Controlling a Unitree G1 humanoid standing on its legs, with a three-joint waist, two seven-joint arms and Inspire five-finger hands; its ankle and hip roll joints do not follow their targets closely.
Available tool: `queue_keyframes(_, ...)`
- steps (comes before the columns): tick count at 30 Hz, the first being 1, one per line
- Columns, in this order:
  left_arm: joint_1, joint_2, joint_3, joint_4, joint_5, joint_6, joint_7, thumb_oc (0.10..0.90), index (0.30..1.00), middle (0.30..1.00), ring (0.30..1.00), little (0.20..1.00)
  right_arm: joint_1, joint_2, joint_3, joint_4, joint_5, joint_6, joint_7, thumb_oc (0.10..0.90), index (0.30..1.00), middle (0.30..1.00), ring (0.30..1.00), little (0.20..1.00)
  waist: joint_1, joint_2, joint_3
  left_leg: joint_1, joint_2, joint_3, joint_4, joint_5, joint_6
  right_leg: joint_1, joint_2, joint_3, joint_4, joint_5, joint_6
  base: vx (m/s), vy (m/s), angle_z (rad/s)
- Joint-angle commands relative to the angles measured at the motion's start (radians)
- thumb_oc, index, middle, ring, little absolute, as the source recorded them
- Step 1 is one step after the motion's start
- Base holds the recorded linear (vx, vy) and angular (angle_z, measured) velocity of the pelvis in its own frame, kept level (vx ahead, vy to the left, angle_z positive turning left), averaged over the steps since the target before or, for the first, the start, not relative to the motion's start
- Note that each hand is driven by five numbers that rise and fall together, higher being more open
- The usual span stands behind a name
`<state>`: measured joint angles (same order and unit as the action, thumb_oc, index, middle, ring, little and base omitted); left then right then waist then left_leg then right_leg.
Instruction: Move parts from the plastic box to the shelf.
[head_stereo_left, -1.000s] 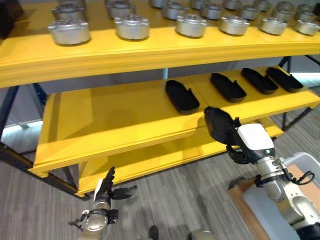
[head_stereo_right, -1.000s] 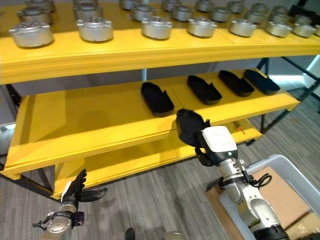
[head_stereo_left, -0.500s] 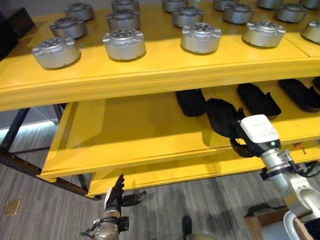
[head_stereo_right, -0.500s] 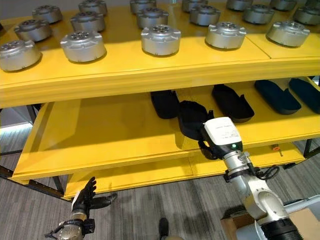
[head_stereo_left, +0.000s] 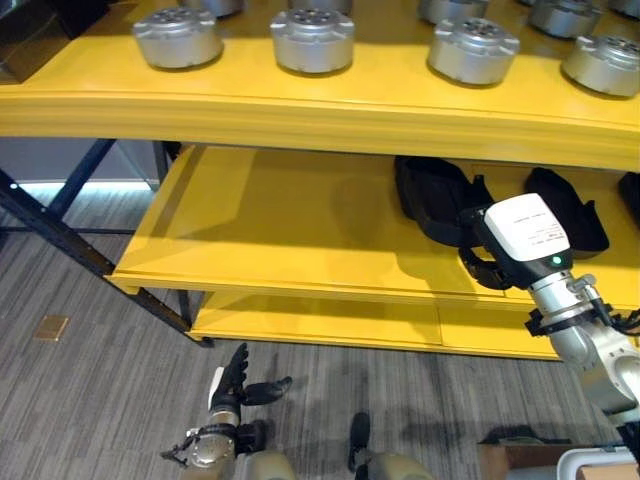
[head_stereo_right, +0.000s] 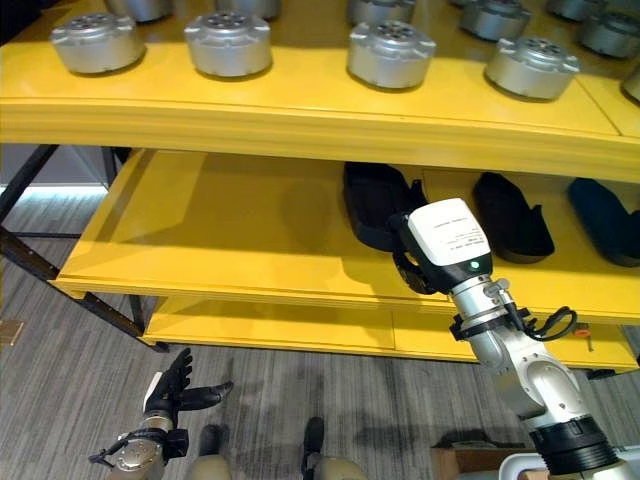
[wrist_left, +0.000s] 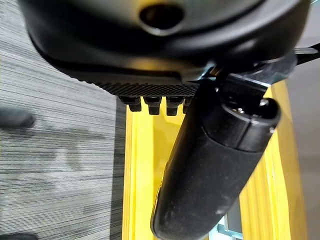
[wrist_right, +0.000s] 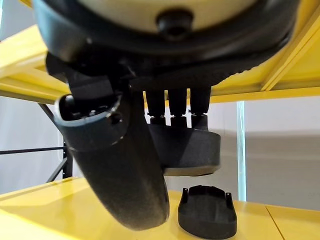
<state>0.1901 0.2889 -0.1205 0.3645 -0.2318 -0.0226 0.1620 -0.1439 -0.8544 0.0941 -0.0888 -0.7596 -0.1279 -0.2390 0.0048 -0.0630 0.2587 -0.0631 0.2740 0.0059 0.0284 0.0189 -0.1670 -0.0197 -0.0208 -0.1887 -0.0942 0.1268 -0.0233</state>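
- The right wrist view shows what the head views do not: the right hand (wrist_right: 150, 145) has its fingers and thumb curled around a black part (wrist_right: 187, 150), and it holds this part above the yellow board of the middle shelf (head_stereo_left: 290, 230).
- In the same wrist view a second black part (wrist_right: 207, 218) lies flat on the shelf board, farther in and apart from the held one.
- In the left eye view the right hand (head_stereo_left: 480, 262) is at the near edge of the middle shelf, and the held black part (head_stereo_left: 432, 200) is over the shelf, right of the middle.
- The right eye view shows more black parts further to the right on the same shelf: one (head_stereo_right: 512, 215) close to the hand, and another (head_stereo_right: 606, 220) at the right border.
- The top shelf (head_stereo_left: 300, 100) carries round silver parts (head_stereo_left: 312, 38) in rows; each stands alone, with yellow board between them.
- The left hand (head_stereo_left: 235, 385) hangs low above the grey floor (head_stereo_left: 90, 400), in front of the lowest shelf. Its fingers are straight and spread, and it holds nothing.
- The left wrist view shows the thumb (wrist_left: 215, 165) stretched out, with the yellow edge of the lowest shelf (wrist_left: 142, 175) behind it.
- The left half of the middle shelf is bare yellow board, from its left edge up to the held part.
- A corner of the plastic box (head_stereo_left: 595, 465) is at the lower right; what is inside it I cannot tell.
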Motion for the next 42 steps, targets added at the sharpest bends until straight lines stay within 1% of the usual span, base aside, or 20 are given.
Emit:
queue_keyframes(1,0.022,0.065,0.036,-0.128,-0.010,-0.083,0.011,0.900,1.000,1.000,1.000,1.000,-0.065,-0.034,-0.104,-0.122,0.035,-0.001,-0.099,0.400,0.300,0.300,0.300,0.300,0.019,0.008,-0.142,0.008,-0.078,0.030,-0.015,0.083,0.051,0.104,-0.098,0.033,0.090,-0.130,0.123,0.13,0.126,-0.27)
queue_keyframes(2,0.020,0.069,0.037,-0.135,-0.008,-0.085,0.009,0.900,1.000,1.000,1.000,1.000,-0.071,-0.029,-0.097,-0.122,0.034,-0.002,-0.097,0.400,0.300,0.300,0.300,0.300,0.023,0.009,-0.144,0.020,-0.088,0.034,-0.027,0.078,0.056,0.109,-0.105,0.036,0.093,-0.130,0.125,0.24,0.242,-0.23)
queue_keyframes(3,0.016,0.078,0.036,-0.130,0.001,-0.083,0.008,0.900,1.000,1.000,1.000,1.000,-0.085,-0.017,-0.084,-0.121,0.035,0.001,-0.094,0.400,0.300,0.300,0.300,0.300,0.030,0.008,-0.148,0.043,-0.105,0.052,-0.040,0.067,0.065,0.115,-0.121,0.039,0.098,-0.130,0.136,0.22,0.230,-0.20)
queue_keyframes(6,0.021,0.080,0.039,-0.131,0.002,-0.083,0.010,0.900,1.000,1.000,1.000,1.000,-0.094,-0.005,-0.066,-0.113,0.036,0.006,-0.087,0.400,0.300,0.300,0.300,0.300,0.038,0.002,-0.150,0.054,-0.118,0.065,-0.049,0.056,0.075,0.117,-0.135,0.046,0.101,-0.129,0.145,0.12,0.121,-0.19)
queue_keyframes(10,0.029,0.084,0.041,-0.134,-0.001,-0.081,0.010,0.900,1.000,1.000,1.000,1.000,-0.116,0.006,-0.027,-0.093,0.033,0.014,-0.067,0.400,0.300,0.300,0.300,0.300,0.053,-0.013,-0.158,0.062,-0.142,0.083,-0.063,0.038,0.093,0.116,-0.158,0.045,0.095,-0.119,0.168,0.11,0.105,0.00)
queue_keyframes(13,0.035,0.086,0.042,-0.138,-0.003,-0.080,0.012,0.900,1.000,1.000,1.000,1.000,-0.138,0.006,-0.007,-0.078,0.027,0.024,-0.058,0.400,0.300,0.300,0.300,0.300,0.061,-0.018,-0.159,0.060,-0.151,0.088,-0.078,0.038,0.099,0.110,-0.165,0.041,0.090,-0.113,0.179,0.08,0.068,0.04)
queue_keyframes(21,0.042,0.095,0.029,-0.143,-0.009,-0.078,0.011,0.900,1.000,1.000,1.000,1.000,-0.206,0.020,0.045,-0.036,0.027,0.045,-0.052,0.400,0.300,0.300,0.300,0.300,0.079,-0.024,-0.151,0.035,-0.166,0.079,-0.098,0.044,0.109,0.085,-0.177,0.024,0.087,-0.104,0.192,0.04,0.033,0.04)
queue_keyframes(23,0.041,0.106,0.021,-0.144,-0.011,-0.080,0.012,0.900,1.000,1.000,1.000,1.000,-0.246,0.027,0.071,0.007,0.038,0.063,-0.047,0.400,0.300,0.300,0.300,0.300,0.094,-0.025,-0.132,0.008,-0.174,0.068,-0.098,0.048,0.113,0.067,-0.180,0.014,0.094,-0.101,0.195,-0.01,0.026,0.11)
queue_keyframes(24,0.040,0.106,0.022,-0.143,-0.012,-0.080,0.012,0.900,1.000,1.000,1.000,1.000,-0.248,0.027,0.073,0.010,0.038,0.063,-0.048,0.400,0.300,0.300,0.300,0.300,0.093,-0.025,-0.132,0.007,-0.174,0.068,-0.097,0.048,0.113,0.066,-0.181,0.013,0.094,-0.101,0.195,-0.03,0.005,0.10)
queue_keyframes(30,0.019,0.134,0.005,-0.150,-0.015,-0.087,0.013,0.900,1.000,1.000,1.000,1.000,-0.314,0.049,0.111,0.094,0.072,0.089,-0.059,0.400,0.300,0.300,0.300,0.300,0.111,-0.024,-0.083,-0.069,-0.184,0.045,-0.056,0.049,0.117,0.021,-0.189,-0.008,0.114,-0.097,0.195,-0.06,-0.003,0.10)
queue_keyframes(31,0.010,0.144,-0.008,-0.151,-0.016,-0.089,0.015,0.900,1.000,1.000,1.000,1.000,-0.342,0.060,0.127,0.124,0.086,0.100,-0.064,0.400,0.300,0.300,0.300,0.300,0.118,-0.018,-0.059,-0.095,-0.186,0.040,-0.041,0.051,0.118,0.000,-0.193,-0.013,0.124,-0.095,0.193,-0.15,0.001,0.16)
queue_keyframes(32,0.005,0.149,-0.012,-0.152,-0.017,-0.091,0.017,0.900,1.000,1.000,1.000,1.000,-0.362,0.064,0.139,0.144,0.094,0.106,-0.066,0.400,0.300,0.300,0.300,0.300,0.120,-0.016,-0.047,-0.113,-0.186,0.037,-0.029,0.051,0.119,-0.013,-0.196,-0.016,0.132,-0.095,0.192,-0.11,0.005,0.09)
queue_keyframes(33,0.004,0.148,-0.011,-0.152,-0.017,-0.091,0.018,0.900,1.000,1.000,1.000,1.000,-0.367,0.064,0.143,0.149,0.095,0.105,-0.069,0.400,0.300,0.300,0.300,0.300,0.118,-0.015,-0.048,-0.118,-0.186,0.036,-0.025,0.050,0.119,-0.017,-0.196,-0.016,0.134,-0.096,0.191,-0.12,0.004,0.03)
queue_keyframes(34,-0.011,0.162,-0.022,-0.150,-0.018,-0.095,0.021,0.900,1.000,1.000,1.000,1.000,-0.410,0.069,0.166,0.186,0.101,0.119,-0.073,0.400,0.300,0.300,0.300,0.300,0.127,-0.009,-0.023,-0.145,-0.188,0.030,-0.009,0.051,0.120,-0.038,-0.200,-0.018,0.143,-0.094,0.189,-0.11,0.004,0.15)
queue_keyframes(35,-0.018,0.167,-0.028,-0.149,-0.021,-0.098,0.024,0.900,1.000,1.000,1.000,1.000,-0.434,0.075,0.184,0.209,0.105,0.124,-0.075,0.400,0.300,0.300,0.300,0.300,0.129,-0.006,-0.011,-0.161,-0.188,0.027,0.003,0.050,0.120,-0.049,-0.203,-0.022,0.150,-0.092,0.187,-0.14,0.010,0.19)
queue_keyframes(39,-0.048,0.178,-0.048,-0.153,-0.034,-0.108,0.032,0.900,1.000,1.000,1.000,1.000,-0.518,0.082,0.239,0.289,0.114,0.141,-0.078,0.400,0.300,0.300,0.300,0.300,0.135,0.009,0.023,-0.208,-0.192,0.015,0.034,0.049,0.121,-0.083,-0.210,-0.028,0.166,-0.086,0.185,-0.07,0.023,0.08)
queue_keyframes(42,-0.060,0.178,-0.053,-0.148,-0.042,-0.110,0.036,0.900,1.000,1.000,1.000,1.000,-0.563,0.089,0.271,0.331,0.115,0.153,-0.074,0.400,0.300,0.300,0.300,0.300,0.138,0.016,0.041,-0.224,-0.194,0.013,0.041,0.051,0.121,-0.095,-0.212,-0.033,0.170,-0.087,0.182,-0.04,0.020,0.02)
